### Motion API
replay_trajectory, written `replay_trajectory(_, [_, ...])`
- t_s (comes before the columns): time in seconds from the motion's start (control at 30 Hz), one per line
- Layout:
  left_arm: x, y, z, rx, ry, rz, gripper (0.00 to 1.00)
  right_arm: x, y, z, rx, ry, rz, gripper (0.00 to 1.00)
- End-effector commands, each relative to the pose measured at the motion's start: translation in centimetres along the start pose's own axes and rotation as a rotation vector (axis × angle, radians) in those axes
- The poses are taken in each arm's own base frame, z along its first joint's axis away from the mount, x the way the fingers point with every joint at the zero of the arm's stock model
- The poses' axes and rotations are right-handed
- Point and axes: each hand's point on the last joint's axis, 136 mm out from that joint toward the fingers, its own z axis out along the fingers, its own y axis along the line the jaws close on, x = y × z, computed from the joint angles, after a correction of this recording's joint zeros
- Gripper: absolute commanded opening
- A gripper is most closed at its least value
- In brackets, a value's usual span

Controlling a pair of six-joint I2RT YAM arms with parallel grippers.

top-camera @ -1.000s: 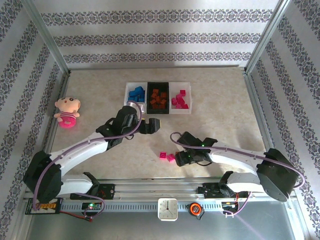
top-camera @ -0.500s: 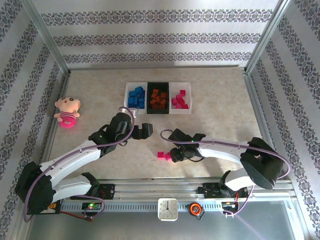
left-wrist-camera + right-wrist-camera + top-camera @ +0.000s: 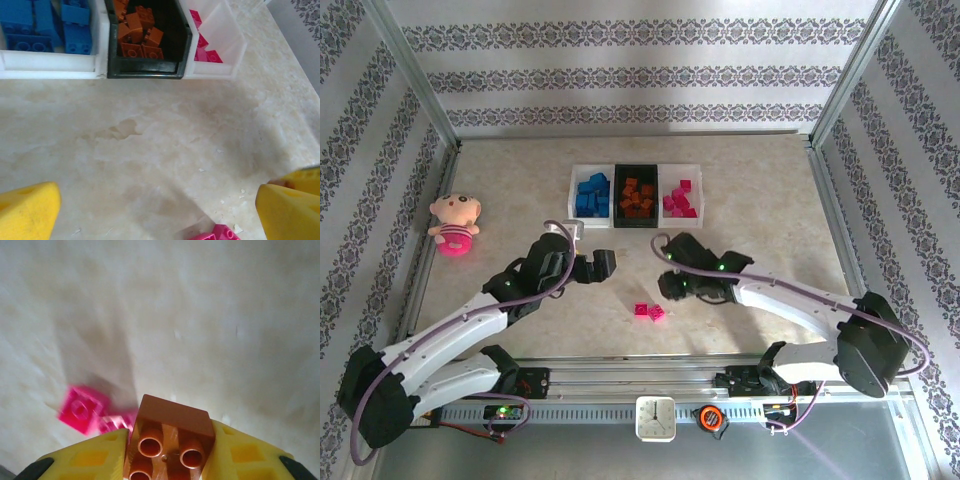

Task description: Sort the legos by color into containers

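While bare marbled tabletop (image 3: 760, 240) lies open between the bin row (image 3: 636, 224) (blue, orange, pink, left to right) and the arms, the left gripper (image 3: 605, 263) hangs spread wide and the right gripper (image 3: 170, 452) clamps an orange brick (image 3: 172, 420) near two loose pink bricks (image 3: 651, 312).

left hand (image 3: 160, 215) spread wide, right hand (image 3: 167, 452) clamped

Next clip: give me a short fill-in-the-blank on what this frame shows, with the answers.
The right gripper is shut on an ___ brick.
The left gripper's jaws stand ___.
___ pink bricks lie loose on the table.
The blue bricks sit in the ___ white bin.
Missing words: orange; open; two; left.
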Motion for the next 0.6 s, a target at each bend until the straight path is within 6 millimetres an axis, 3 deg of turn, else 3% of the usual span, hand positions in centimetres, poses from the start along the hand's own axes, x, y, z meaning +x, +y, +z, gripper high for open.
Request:
replay_trajectory(0.0, [1.4,2.1,-0.6,-0.071,0.018,0.002,1.0,-6.1,1.1,-1.1,-0.053,-0.114,-0.023,0.28])
replay_trajectory(0.13, [2.2,2.7,-1.2,-0.077,0.021,-0.013,1.0,-12.7,1.7,0.0,-0.05,-0.199,-0.021,0.28])
replay_trajectory(0.27, [3.1,3.3,-1.5,-0.087,0.039,-0.024,1.0,-18.4,1.2,2.6,0.001,-0.237,0.0,0.28])
replay_trajectory(0.4, [3.9,3.5,-1.5,-0.082,0.058,-0.037,1.0,-21.7,-0.2,6.0,0.093,-0.231,0.008,0.28])
replay_trajectory(0.57, [4.6,3.6,-1.4,-0.074,0.073,-0.05,1.0,-23.6,-2.1,9.2,0.162,-0.214,0.048,0.3])
